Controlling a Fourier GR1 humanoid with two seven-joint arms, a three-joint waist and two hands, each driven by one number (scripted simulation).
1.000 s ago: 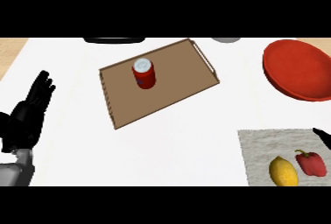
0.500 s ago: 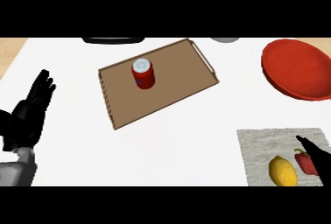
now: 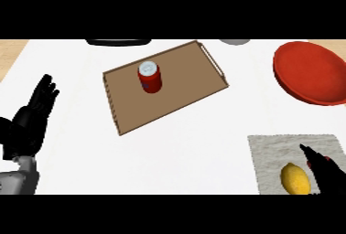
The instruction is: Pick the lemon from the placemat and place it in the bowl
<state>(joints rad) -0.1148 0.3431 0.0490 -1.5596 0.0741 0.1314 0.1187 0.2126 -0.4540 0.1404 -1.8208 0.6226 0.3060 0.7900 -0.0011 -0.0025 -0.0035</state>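
- Yellow oval lemon point(image 3: 295, 178) on grey cloth placemat point(image 3: 283, 146), beside right hand point(image 3: 326, 171), fingers straight, hiding a red thing.
- Red round bowl point(image 3: 312, 73) well apart.
- Red can point(image 3: 149, 77) upright in brown tray point(image 3: 182, 93).
- Left hand point(image 3: 30, 119) released, resting at left edge.

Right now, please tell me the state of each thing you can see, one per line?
lemon: lying on the placemat, not held
placemat: flat on the counter
red bowl: upright, empty
red can: standing upright on the tray
tray: flat, carrying only the can
right hand: open, over the placemat beside the lemon
left hand: open, resting at the left edge
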